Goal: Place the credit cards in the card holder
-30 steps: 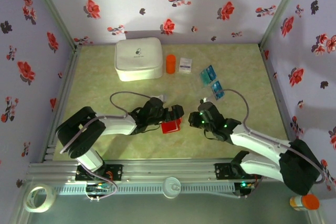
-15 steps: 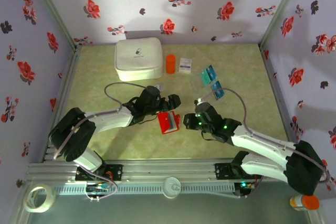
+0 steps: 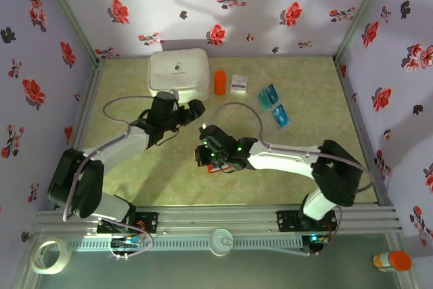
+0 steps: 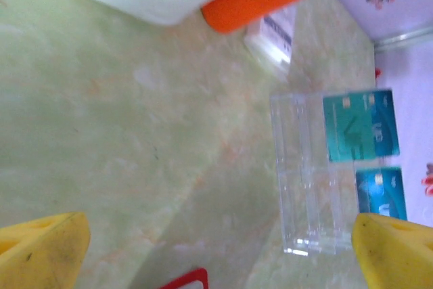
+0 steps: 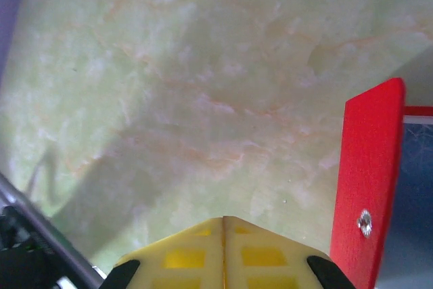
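A: Eyes on the card holder. It lies on the table, low and centre, bright red, and the right gripper's head covers most of it from above.

B: The right wrist camera gives the better look. The card holder runs up the right side of that view, red cover edge showing, a small metal stud near its lower end, a pale clear pocket just past it.

A: And the right gripper?

B: Jaws pressed together, yellow fingers meeting with nothing between them. It sits just left of the red edge. Whether it touches, I can't tell.

A: Credit cards now. Two small clusters, teal and blue, far right of the table and well away from the holder.

B: The left wrist camera catches them too: a teal card above a blue one, and a clear sleeve flat right beside them.

A: Left gripper?

B: Spread wide, holding nothing. One yellow fingertip sits at each bottom corner of its own view, with bare table between.

A: Behind it, along the back: the white zip case, the orange cylinder, then the white packet, in a row from left to right.
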Available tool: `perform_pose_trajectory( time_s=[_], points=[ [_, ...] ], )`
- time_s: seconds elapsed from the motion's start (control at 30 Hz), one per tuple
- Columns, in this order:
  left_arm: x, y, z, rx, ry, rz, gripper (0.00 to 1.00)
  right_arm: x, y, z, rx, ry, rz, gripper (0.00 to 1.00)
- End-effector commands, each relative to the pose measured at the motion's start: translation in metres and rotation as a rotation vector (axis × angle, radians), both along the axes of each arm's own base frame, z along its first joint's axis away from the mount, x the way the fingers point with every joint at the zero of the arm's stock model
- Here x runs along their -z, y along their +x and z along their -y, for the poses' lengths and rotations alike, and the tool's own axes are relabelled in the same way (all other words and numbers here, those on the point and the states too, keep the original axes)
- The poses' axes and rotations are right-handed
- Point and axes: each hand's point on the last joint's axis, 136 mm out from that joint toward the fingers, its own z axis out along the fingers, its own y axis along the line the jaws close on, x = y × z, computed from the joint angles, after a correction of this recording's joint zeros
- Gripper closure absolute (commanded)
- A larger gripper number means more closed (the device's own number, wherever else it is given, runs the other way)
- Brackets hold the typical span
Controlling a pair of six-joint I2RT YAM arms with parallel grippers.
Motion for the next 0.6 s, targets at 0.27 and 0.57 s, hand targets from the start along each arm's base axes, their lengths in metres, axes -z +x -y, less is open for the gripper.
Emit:
perform_pose_trajectory(
  time_s=[0.27, 0.57],
  points=[
    [0.026, -0.031, -0.024, 0.067, 0.105, -0.089, 0.00, 0.039, 0.023, 0.051, 0.112, -0.124, -0.019, 0.95],
    [0.049, -0.067, -0.016, 0.176, 0.148, -0.143, 0.00, 0.060, 0.022, 0.083, 0.208, -0.108, -0.043, 0.95]
  ],
)
